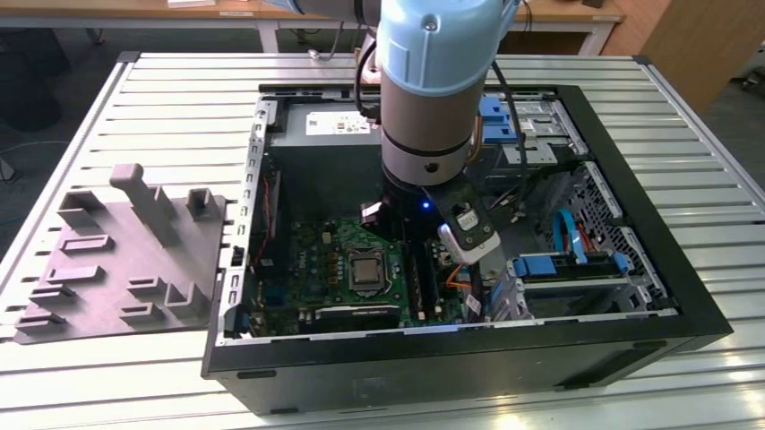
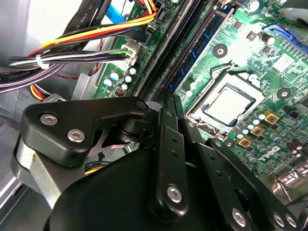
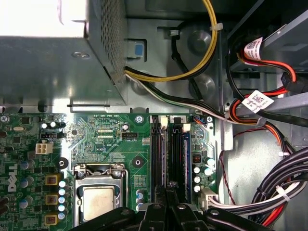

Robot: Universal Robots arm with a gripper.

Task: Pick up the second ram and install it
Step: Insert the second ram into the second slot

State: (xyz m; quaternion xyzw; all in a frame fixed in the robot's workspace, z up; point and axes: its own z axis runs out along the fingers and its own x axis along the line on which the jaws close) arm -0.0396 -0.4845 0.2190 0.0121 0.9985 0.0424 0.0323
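Hanging over the black memory slots (image 3: 159,154) of the green motherboard (image 3: 110,139), the gripper (image 3: 169,191) has its jaws clenched together

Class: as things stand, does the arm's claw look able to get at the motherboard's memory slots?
Probably yes. The claw sits right over the memory slots inside the open computer case, and the cables lie off to the side, not across the slots.
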